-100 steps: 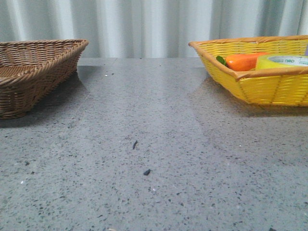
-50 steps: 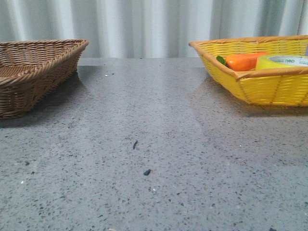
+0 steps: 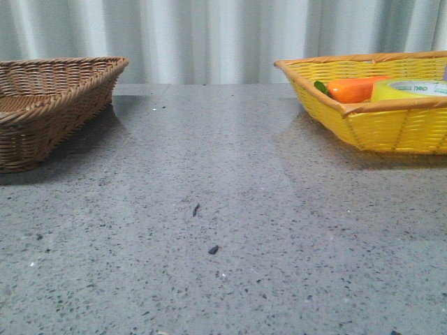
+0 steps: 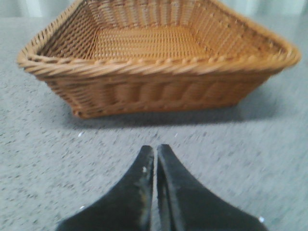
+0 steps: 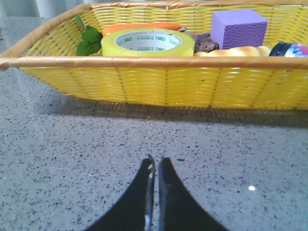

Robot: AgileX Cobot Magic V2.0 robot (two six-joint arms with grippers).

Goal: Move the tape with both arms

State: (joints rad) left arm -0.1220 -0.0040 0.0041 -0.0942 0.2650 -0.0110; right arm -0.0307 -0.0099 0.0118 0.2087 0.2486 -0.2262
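The yellow tape roll [image 5: 147, 43], with a white core and green lettering, lies flat in the yellow wicker basket [image 5: 159, 82]. It also shows in the front view [image 3: 412, 89] at the far right, beside an orange carrot [image 3: 356, 88]. My right gripper [image 5: 155, 161] is shut and empty over the grey table, short of the yellow basket. My left gripper [image 4: 155, 149] is shut and empty over the table, short of the brown wicker basket [image 4: 159, 86]. Neither gripper shows in the front view.
The brown basket [image 3: 49, 105] stands at the far left and looks empty inside. The yellow basket [image 3: 377, 125] also holds a purple block [image 5: 238, 28], a carrot with green leaves [image 5: 89, 41], a yellowish bread-like item [image 5: 231, 52] and a dark round item [image 5: 288, 49].
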